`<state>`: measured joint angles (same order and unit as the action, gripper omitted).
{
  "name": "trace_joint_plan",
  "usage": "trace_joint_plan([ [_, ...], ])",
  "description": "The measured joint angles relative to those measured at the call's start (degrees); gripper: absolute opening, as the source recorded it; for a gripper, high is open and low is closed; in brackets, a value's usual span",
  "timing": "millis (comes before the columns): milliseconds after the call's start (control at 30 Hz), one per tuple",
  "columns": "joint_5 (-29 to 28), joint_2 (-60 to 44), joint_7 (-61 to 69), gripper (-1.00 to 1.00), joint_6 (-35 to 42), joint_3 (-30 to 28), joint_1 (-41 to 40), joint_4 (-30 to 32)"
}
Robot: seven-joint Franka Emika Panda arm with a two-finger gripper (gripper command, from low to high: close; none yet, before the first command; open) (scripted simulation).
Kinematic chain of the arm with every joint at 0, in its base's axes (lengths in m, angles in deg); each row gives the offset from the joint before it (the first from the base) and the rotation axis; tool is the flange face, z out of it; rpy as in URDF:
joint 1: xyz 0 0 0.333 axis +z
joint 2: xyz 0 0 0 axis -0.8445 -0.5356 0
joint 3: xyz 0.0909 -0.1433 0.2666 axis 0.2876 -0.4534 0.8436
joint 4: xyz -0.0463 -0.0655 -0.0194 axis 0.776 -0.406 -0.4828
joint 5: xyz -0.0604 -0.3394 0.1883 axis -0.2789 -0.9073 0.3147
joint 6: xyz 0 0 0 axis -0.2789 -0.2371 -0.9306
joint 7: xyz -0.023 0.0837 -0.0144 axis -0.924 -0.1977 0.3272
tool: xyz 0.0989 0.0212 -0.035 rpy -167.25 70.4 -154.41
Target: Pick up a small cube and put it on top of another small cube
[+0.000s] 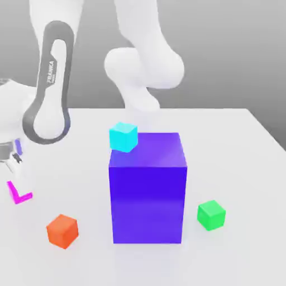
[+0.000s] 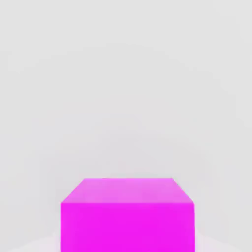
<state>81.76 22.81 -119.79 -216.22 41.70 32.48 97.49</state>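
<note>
Your tool is clamped on the small bright magenta cube, lower left of the exterior view, leaving lifting and stacking on the small bright green cube, lower right.

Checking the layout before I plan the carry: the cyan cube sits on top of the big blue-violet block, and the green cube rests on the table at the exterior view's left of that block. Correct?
Not quite: the exterior view shows the green cube on the right of the big blue-violet block. The rest stands.
</note>
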Motion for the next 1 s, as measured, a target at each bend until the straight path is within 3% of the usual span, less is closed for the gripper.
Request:
trace_joint_plan([
  [400,-1.6,2.6,16.3,-1.00,11.2,19.1,14.6,-5.9],
  [600,-0.9,5.5,26.9,-1.00,15.4,29.1,27.1,-6.2],
  [767,-0.8,11.8,32.9,-1.00,12.5,33.2,35.9,1.2],
  [1000,-5.0,18.1,34.8,-1.00,3.6,38.1,40.5,12.9],
])
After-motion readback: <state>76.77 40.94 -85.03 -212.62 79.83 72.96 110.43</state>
